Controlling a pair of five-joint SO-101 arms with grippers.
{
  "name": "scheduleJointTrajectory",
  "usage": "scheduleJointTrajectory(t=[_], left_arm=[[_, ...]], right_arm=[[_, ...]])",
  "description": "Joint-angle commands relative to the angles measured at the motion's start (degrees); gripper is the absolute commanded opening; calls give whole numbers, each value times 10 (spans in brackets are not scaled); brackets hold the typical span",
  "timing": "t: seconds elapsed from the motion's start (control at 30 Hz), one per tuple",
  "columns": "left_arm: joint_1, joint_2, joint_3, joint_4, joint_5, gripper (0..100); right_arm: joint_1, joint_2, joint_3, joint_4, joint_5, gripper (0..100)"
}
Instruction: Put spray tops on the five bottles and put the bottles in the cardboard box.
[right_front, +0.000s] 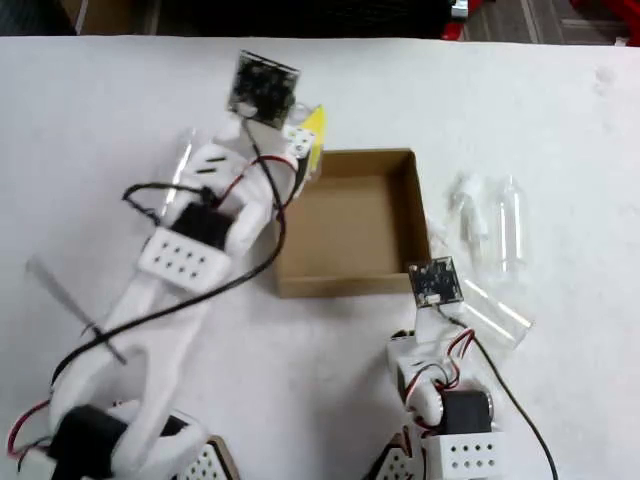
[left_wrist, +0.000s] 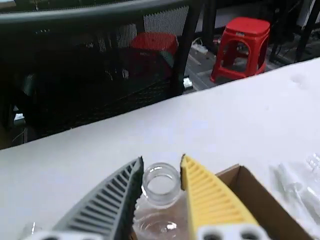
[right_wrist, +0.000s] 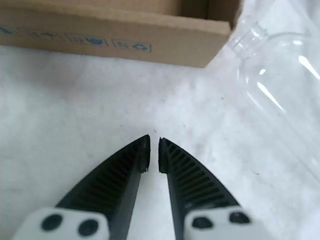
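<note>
My left gripper (left_wrist: 161, 164) is shut on the neck of a clear bottle (left_wrist: 161, 186) whose mouth is open, with no spray top on it. In the high view the left gripper (right_front: 308, 150) holds it at the far left corner of the cardboard box (right_front: 400, 190). My right gripper (right_wrist: 154, 152) is shut with nothing between its fingers, low over the table just in front of the box wall (right_wrist: 100, 36). A clear bottle (right_wrist: 280, 85) lies beside it. More clear bottles (right_front: 510, 225) and a spray top (right_front: 468, 215) lie to the right of the box.
The box is open and nothing shows inside it. Another clear bottle (right_front: 495, 312) lies near the right arm's wrist camera (right_front: 434, 281). A clear bottle lies left of the left gripper. A dark chair and a red stool (left_wrist: 240, 47) stand beyond the table's far edge.
</note>
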Motion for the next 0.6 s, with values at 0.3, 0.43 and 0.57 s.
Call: scheduleJointTrajectory(t=[0.3,0.43,0.57], left_arm=[[-10,132,-12,-129,4,102],[-20,160,-16,-152,3,102],[-31,177,-13,-158,4,102]], right_arm=[[-1,-3,5,4,5,17],[0,-3,5,4,5,17],[0,-3,5,4,5,17]])
